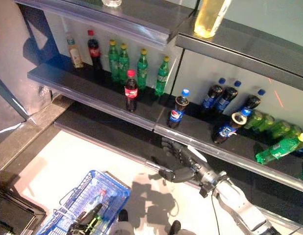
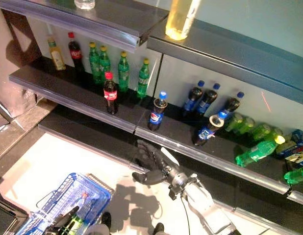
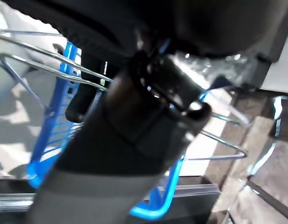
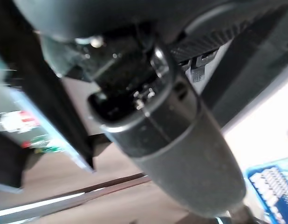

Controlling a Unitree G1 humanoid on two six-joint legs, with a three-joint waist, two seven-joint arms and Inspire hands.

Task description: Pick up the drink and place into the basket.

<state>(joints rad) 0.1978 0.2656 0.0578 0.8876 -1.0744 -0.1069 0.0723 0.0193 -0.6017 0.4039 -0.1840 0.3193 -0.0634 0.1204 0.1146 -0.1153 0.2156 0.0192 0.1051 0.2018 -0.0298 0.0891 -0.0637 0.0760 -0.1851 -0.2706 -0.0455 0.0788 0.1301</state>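
Shelves (image 1: 92,85) of dark board run across the wall, stocked with drink bottles, above a pale floor.

Furthest to the left of the right hand and lower down, the blue wire basket (image 1: 110,192) hangs near the floor, and the left hand (image 1: 88,215) shows as a dark shape at it. The left wrist view shows the basket's wire handles close by, but whether its fingers curl round them cannot be told. Something bottle-like seems to lie inside the basket, though it is too small to be sure.

Up and to the left of the right hand, a red-capped cola bottle (image 1: 131,90) stands at the front of the shelf, with green bottles (image 1: 141,68) behind it. Just above the right hand stands a blue-capped cola bottle (image 1: 178,108), the nearest drink.

The right hand (image 1: 183,164) hangs below the shelf edge with its fingers spread and relaxed, holding nothing and touching no bottle. Further right, another blue-capped bottle (image 1: 229,127) leans, and green bottles lie on their sides.

Judged from this, the current pick is at its start: the reach, the grasp and the drop into the basket are all left.
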